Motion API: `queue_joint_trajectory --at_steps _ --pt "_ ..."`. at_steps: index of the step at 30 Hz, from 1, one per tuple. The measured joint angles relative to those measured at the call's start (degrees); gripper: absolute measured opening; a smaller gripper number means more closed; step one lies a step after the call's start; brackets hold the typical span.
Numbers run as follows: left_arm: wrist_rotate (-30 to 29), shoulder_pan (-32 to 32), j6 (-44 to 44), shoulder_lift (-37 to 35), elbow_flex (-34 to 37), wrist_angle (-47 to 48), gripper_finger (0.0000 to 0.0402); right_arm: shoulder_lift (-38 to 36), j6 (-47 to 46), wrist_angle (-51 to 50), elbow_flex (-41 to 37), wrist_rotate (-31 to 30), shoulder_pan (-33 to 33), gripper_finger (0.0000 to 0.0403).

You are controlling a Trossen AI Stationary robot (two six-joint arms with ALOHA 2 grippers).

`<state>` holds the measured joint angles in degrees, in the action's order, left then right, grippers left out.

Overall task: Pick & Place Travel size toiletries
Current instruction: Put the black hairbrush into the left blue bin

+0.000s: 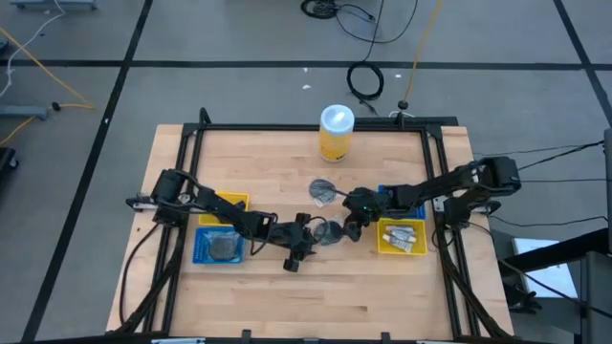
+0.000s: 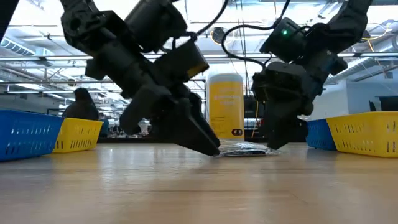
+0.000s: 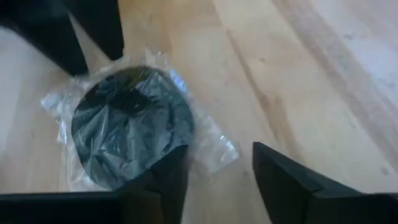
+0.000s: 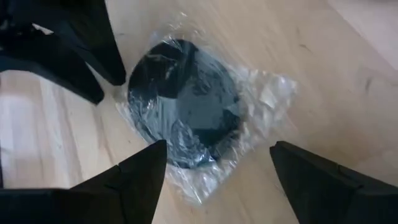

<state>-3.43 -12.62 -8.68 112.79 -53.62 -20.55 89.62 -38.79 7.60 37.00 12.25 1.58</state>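
High view: both end effectors meet over a wrapped dark disc [image 1: 328, 232] mid-tabletop [image 1: 287, 296]. Low view: yellow canister [image 2: 226, 106], label unreadable. Wrist views: left end effector [image 3: 214, 171] and right end effector [image 4: 217, 165] stand partly open, holding nothing, disc between them.

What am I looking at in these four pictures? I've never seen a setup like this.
Two dark robot arms work at a wooden table. One picture looks straight down from above, one looks level across the tabletop, and two come from cameras on the arms' wrists.

On the table stand a yellow canister, blue and yellow trays at both sides, and a second wrapped disc lying apart.

Both grippers meet at mid-table over one dark round disc in clear wrap. The left gripper and the right gripper each have open fingers beside or over it. Nothing is held; the disc lies flat on the wood.
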Motion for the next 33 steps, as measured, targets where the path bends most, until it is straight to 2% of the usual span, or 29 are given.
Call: queue_joint_trajectory --at_steps 9,11,14,17,20,24,27,30,33 --pt "0.9 2.8 0.9 0.6 0.0 0.8 0.0024 4.0 -0.8 9.3 -0.1 2.9 0.0 0.0283" --pt "0.9 3.1 1.3 0.6 0.0 1.0 0.0007 4.4 -0.1 10.9 -0.1 3.0 -0.1 0.0283" --pt "0.8 3.2 1.7 0.6 0.0 1.0 0.0015 4.5 2.0 12.2 -0.2 3.0 -0.2 0.0272" --pt "0.4 3.2 2.2 0.6 0.0 0.9 0.0024 4.5 3.3 12.7 -0.2 2.9 -0.2 0.0237" --pt "0.4 3.2 2.9 0.6 0.0 0.8 0.0025 4.5 4.8 12.8 -0.2 2.1 -0.6 0.0180" --pt "0.5 3.2 5.5 0.3 0.0 1.7 0.0026 4.5 8.3 13.5 -0.2 -2.5 -2.3 0.0088" --pt "3.0 3.2 6.9 -2.3 0.1 4.8 0.0038 4.4 11.8 14.9 -0.1 -6.9 -4.6 0.0026" --pt "3.5 3.2 7.7 -6.9 0.1 8.7 0.0070 4.4 14.5 15.7 -0.1 -12.3 -6.8 0.0022" --pt "3.6 3.1 7.7 -12.5 0.1 11.5 0.0109 4.4 14.6 16.2 -0.2 -18.6 -8.9 0.0040"
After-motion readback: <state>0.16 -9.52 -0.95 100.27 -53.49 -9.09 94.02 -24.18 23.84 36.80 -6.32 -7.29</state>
